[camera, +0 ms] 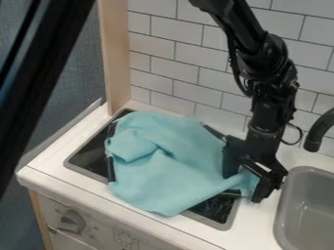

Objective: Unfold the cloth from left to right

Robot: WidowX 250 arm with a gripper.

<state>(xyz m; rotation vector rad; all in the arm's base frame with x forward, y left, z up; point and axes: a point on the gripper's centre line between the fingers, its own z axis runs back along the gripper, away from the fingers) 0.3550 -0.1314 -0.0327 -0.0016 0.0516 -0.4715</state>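
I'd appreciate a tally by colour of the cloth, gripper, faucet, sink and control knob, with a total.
Blue-green: 1 (cloth)
Black: 2 (gripper, faucet)
Grey: 2 (sink, control knob)
Total: 5

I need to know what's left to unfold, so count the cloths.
1. The blue cloth lies rumpled across the stove top, its right end at the gripper. Another could be hidden beneath it.
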